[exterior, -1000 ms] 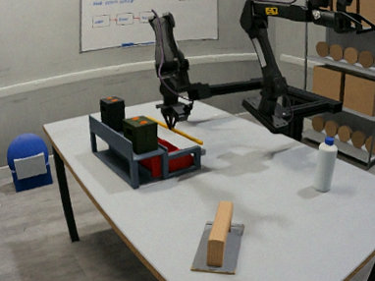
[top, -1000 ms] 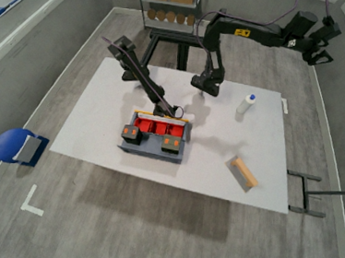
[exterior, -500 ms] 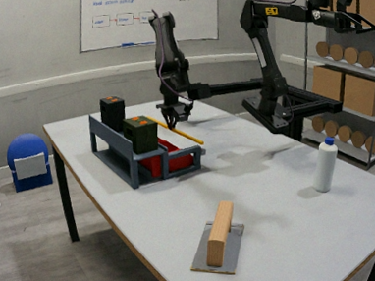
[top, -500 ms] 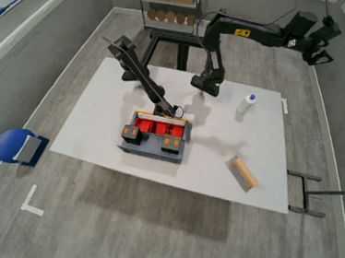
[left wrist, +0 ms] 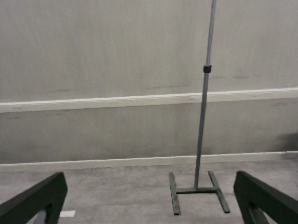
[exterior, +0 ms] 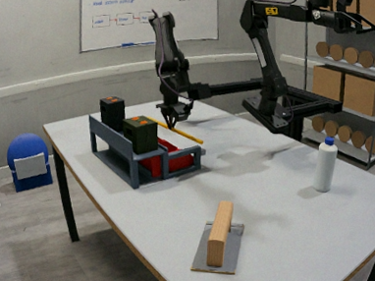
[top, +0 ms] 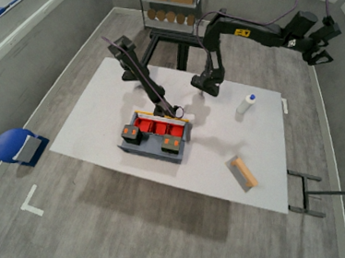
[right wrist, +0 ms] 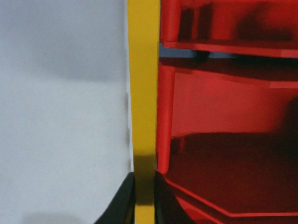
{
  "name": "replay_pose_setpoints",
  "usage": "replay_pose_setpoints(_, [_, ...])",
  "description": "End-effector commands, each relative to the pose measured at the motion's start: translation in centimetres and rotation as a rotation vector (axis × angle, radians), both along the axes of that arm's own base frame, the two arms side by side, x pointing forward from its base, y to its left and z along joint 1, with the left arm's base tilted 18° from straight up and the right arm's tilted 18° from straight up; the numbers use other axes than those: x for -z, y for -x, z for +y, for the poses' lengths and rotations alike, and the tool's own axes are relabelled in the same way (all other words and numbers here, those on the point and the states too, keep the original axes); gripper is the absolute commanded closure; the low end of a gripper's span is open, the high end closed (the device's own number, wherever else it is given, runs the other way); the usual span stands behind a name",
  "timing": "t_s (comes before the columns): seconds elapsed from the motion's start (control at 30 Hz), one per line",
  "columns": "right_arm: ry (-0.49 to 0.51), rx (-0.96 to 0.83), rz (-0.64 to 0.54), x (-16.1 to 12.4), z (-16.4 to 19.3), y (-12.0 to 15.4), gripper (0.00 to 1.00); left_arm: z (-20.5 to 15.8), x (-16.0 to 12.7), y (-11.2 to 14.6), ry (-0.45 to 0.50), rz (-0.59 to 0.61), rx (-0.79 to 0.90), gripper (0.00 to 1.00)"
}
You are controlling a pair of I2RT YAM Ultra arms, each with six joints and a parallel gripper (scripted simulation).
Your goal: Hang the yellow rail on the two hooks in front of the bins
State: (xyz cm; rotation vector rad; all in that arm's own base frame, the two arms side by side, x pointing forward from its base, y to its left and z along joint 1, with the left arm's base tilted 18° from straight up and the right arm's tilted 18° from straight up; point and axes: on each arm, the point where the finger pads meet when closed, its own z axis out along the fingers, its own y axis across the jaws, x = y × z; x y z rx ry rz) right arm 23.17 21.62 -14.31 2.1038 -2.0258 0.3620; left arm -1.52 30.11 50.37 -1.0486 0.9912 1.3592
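My right gripper (top: 167,115) (exterior: 172,126) (right wrist: 144,180) is shut on the yellow rail (top: 145,113) (exterior: 189,136) (right wrist: 143,90) near its middle. The rail runs level along the front of the red bins (top: 160,128) (exterior: 181,163) (right wrist: 220,105). In the exterior view its near end shows slightly above the small grey hook (exterior: 203,152) at the shelf's corner. The far hook is hidden, and I cannot tell whether the rail touches either hook. The bins stand side by side in the blue-grey shelf (top: 151,153) (exterior: 134,173). My left gripper (top: 322,61) (left wrist: 150,179) is open and empty, far off and raised.
Two dark green boxes (top: 132,133) (top: 171,144) (exterior: 112,113) (exterior: 141,134) stand on the shelf's back part. A white bottle (top: 246,104) (exterior: 325,166) with a blue cap and a wooden-handled trowel (top: 245,172) (exterior: 220,234) are on the table (top: 206,176) (exterior: 272,216), away from the shelf.
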Motion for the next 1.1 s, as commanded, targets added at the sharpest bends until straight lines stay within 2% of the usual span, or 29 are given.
replay_pose_setpoints(0.0, [-0.079,-0.014,-0.052,-1.7,3.0,-1.5,1.00,-1.4,-1.4,0.3,-0.052,0.008,-0.008,0.00])
replay_pose_setpoints(1.07, [-0.047,0.005,-0.032,-1.4,1.4,-0.9,1.00,-1.4,-1.4,0.3,-0.052,0.008,-0.008,0.00])
